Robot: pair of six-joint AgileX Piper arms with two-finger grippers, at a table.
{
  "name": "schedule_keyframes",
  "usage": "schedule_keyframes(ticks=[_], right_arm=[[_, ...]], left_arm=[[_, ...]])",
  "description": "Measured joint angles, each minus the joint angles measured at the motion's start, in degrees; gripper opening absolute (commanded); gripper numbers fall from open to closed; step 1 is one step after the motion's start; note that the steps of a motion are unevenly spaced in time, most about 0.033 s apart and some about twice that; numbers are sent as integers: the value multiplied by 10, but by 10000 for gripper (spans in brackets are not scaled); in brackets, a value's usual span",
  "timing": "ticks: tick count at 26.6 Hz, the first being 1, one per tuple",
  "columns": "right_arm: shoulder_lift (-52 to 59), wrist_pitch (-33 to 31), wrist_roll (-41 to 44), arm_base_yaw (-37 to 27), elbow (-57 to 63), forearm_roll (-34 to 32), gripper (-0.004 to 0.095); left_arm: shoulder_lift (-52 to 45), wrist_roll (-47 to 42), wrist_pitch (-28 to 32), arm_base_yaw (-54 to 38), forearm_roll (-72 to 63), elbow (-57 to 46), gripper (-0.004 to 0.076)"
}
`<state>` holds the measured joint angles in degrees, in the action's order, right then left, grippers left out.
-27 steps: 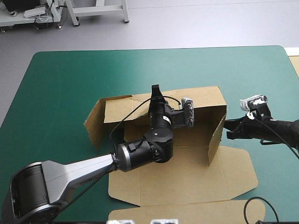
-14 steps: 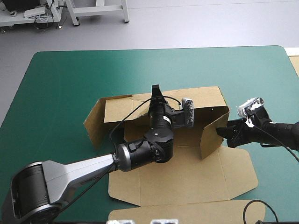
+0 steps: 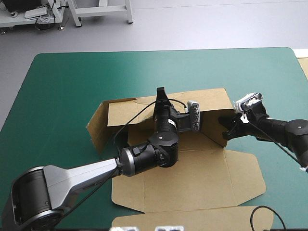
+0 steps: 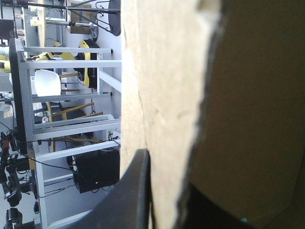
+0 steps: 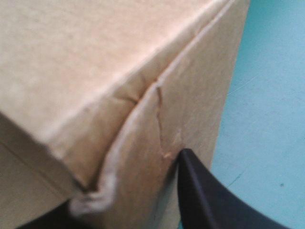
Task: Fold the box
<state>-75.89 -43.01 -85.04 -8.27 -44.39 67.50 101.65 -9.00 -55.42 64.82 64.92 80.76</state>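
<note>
The brown box (image 3: 192,178) lies in the middle of the teal-green table, with its lid panel flat toward the front edge. Its back wall (image 3: 211,101) stands raised. My left gripper (image 3: 160,94) is at that wall's top edge, shut on it; in the left wrist view the board (image 4: 167,95) runs between the black fingers (image 4: 138,200). The left side flap (image 3: 98,127) angles outward. My right gripper (image 3: 225,127) is open and presses on the right side wall (image 3: 214,138), which is swung inward. In the right wrist view one black finger (image 5: 205,200) lies against the box corner (image 5: 157,95).
Bare teal-green cover (image 3: 72,86) stretches to the left and behind the box, and a narrower strip (image 3: 279,86) lies to the right. A sliver of brown board (image 3: 304,67) shows beyond the table's right edge.
My right gripper has moved left toward the box and swung the right side wall inward, toward the back wall. The left arm and the back wall have stayed still.
</note>
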Motion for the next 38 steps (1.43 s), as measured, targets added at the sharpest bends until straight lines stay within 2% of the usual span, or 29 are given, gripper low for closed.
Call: schedule_keyframes(ticks=[1,3,5,6,7,9,11,18,22,32,34,35,37,38], right_arm=[[-1,10,0,2,0,3,7],[-1,31,0,4,0,7,4],[-1,33,0,4,0,7,3],[-1,33,-1,4,0,7,4],[-1,31,-1,4,-1,7,4],[-2,30,0,4,-1,5,4],[-2,29,8,4,-2,-3,2],[-2,26,45,4,-6,-38,2],[0,25,50,4,-6,-47,1],[0,33,65,4,-7,-46,2],[0,33,67,4,-7,-48,2],[0,33,70,4,-7,-48,1],[0,33,74,4,-7,-48,2],[0,34,77,4,-7,-48,2]], left_arm=[[0,1,1,0,0,0,-8],[0,2,3,0,0,0,18],[0,2,4,0,-1,0,118],[0,3,4,0,-2,0,214],[0,9,3,0,-8,0,267],[1,13,3,0,-16,0,347],[4,16,0,1,-26,0,383],[3,17,-37,37,-34,-2,383],[-6,12,-66,87,-30,-6,383],[-63,-24,-72,218,47,-12,376],[-78,-63,-87,224,90,-12,302],[-84,-85,-94,224,111,-12,230],[-102,-114,-109,212,156,-12,30],[-111,-120,-110,204,165,-12,-1]])
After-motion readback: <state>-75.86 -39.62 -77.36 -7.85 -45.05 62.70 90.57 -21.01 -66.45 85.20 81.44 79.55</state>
